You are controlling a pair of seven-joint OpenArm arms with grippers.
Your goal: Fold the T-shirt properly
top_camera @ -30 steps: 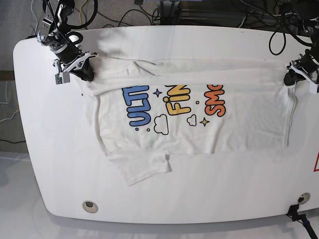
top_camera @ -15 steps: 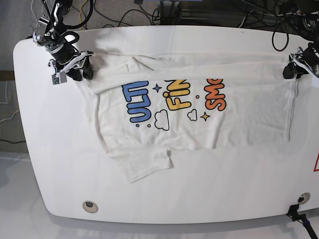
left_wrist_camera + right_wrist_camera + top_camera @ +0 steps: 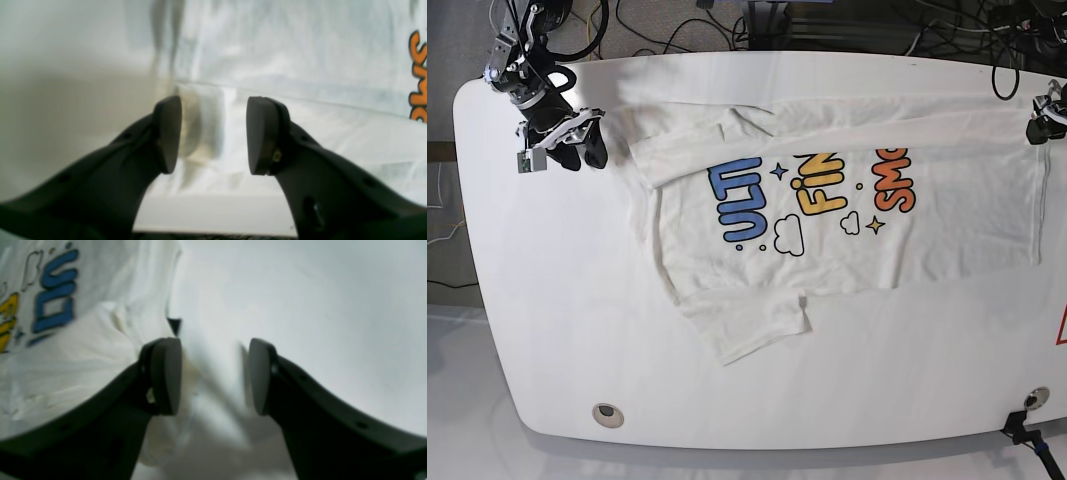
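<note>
A glossy white desk with rounded corners fills most of the frame, and directly on it, across the upper middle and right, lies the white T-shirt, print side up, one sleeve reaching toward the lower centre, while a small round fitting sits at lower left.

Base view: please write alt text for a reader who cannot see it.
A white T-shirt lies print-up, partly folded, on a white table, one sleeve pointing toward the near edge. The right end effector sits off its left corner, the left end effector at its right corner.
</note>
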